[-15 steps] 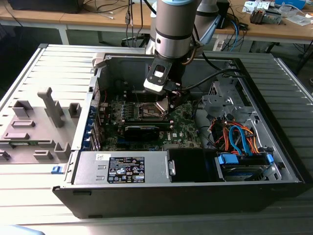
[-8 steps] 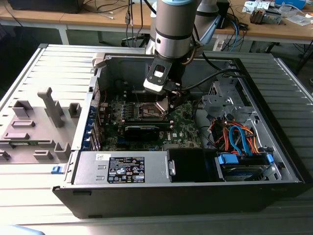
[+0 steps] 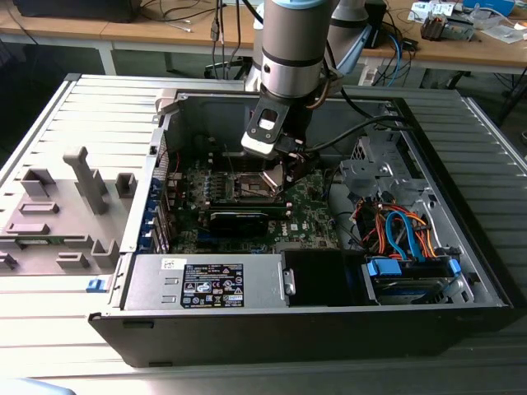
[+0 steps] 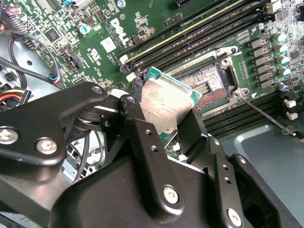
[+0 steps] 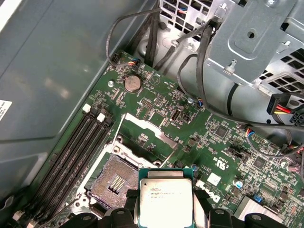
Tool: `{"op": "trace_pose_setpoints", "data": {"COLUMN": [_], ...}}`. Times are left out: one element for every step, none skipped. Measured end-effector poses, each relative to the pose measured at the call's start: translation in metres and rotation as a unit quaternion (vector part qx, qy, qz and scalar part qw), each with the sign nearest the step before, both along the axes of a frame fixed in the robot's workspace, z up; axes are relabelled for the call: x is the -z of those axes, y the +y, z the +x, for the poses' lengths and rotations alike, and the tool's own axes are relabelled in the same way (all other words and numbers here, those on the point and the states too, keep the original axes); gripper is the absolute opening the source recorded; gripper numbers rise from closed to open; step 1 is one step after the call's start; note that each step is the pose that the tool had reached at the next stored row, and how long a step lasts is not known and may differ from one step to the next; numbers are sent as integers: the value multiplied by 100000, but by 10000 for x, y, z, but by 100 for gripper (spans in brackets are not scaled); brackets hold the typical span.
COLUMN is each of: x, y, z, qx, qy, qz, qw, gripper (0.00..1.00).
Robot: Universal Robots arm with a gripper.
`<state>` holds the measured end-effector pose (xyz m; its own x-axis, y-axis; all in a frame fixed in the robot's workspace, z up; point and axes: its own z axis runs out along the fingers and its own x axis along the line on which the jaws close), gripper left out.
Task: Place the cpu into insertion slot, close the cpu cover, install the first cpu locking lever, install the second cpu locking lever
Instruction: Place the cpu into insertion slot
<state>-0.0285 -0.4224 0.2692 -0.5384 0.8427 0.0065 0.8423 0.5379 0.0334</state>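
Above motherboard (image 4: 142, 23), cpu (image 4: 164, 99) in grip of end effector (image 4: 161, 115)

A grey ribbed table (image 3: 58, 329) spreads across the exterior view from left to right, its slats brightest at lower left under even light. Along the top edge run wooden desks (image 3: 123, 34) on white legs (image 3: 107, 59), with cables (image 3: 218, 37) hanging at upper middle. Beneath the desks, at upper left, the floor (image 3: 29, 70) lies dark.

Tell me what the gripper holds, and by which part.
The black gripper holds the small flat square cpu with silver-grey metal top, pinched at two opposite side edges.
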Motion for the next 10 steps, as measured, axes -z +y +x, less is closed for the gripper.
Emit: {"op": "trace_pose_setpoints", "data": {"x": [0, 0, 0, 0, 0, 0, 0, 0, 0, 0], "y": [0, 0, 0, 0, 0, 0, 0, 0, 0, 0], "z": [0, 0, 0, 0, 0, 0, 0, 0, 0, 0], "qx": [41, 77, 98, 141, 160, 189, 221, 245, 288, 326], "qy": [1, 0, 0, -3, 0, 0, 1, -2, 0, -1], "qz": [0, -1, -1, 2, -3, 0, -2, -3, -4, 0], "qw": [100000, 100000, 100000, 100000, 100000, 100000, 100000, 100000, 100000, 99999], "gripper": [55, 55, 55, 55, 55, 55, 55, 55, 55, 55]}}
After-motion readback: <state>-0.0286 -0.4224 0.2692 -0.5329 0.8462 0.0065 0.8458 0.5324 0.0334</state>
